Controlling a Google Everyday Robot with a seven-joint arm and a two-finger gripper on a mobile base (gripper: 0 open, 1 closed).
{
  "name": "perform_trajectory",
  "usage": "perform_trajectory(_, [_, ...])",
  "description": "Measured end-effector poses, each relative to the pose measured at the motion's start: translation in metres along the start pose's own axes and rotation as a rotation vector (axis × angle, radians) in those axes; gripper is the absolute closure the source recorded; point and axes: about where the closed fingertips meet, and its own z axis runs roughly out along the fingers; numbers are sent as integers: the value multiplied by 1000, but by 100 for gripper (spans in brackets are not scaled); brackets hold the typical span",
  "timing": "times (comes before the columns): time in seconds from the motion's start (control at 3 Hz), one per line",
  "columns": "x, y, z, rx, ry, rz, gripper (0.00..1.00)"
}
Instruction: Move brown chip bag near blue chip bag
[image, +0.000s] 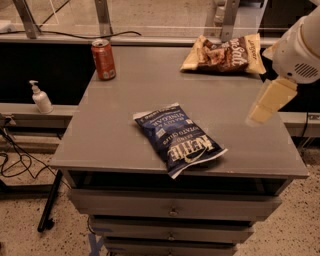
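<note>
The brown chip bag (225, 54) lies flat at the far right corner of the grey table (125, 100), dark brown in the middle with pale tan ends. White script across it seems to read "Sea Salt"; the smaller print on its right end is too small to read. The blue chip bag (180, 137) lies well apart from it, near the front edge and a little right of centre, set at a slant. Its big white word "Kettle" is upside down to the camera. Smaller white lines sit above that word, and one of them appears to read "Vinegar".

That makes two chip bags on the table. With them is one red soda can (103, 60), upright at the far left corner, with lettering I cannot make out. The stretch of tabletop between the two bags is bare grey surface.

The gripper (267, 102) hangs from the white arm (300, 47) over the table's right edge, nearer the camera than the brown bag and apart from both bags. It touches neither bag. It is fully open.

Below the tabletop are three drawer fronts (172, 210) stacked one under another. To the left, on a low ledge, stands one white pump bottle (41, 97). Dark cables (15, 160) trail over the speckled floor beneath it.
</note>
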Motion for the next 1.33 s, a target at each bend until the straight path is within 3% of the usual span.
perform_trajectory(0.33, [-4,-51,32,97,-85,52,0])
perform_trajectory(0.67, [-7,-96,56,163,-177,134,0])
perform_trajectory(1.33, [-6,-168,112,248,-197,283,0])
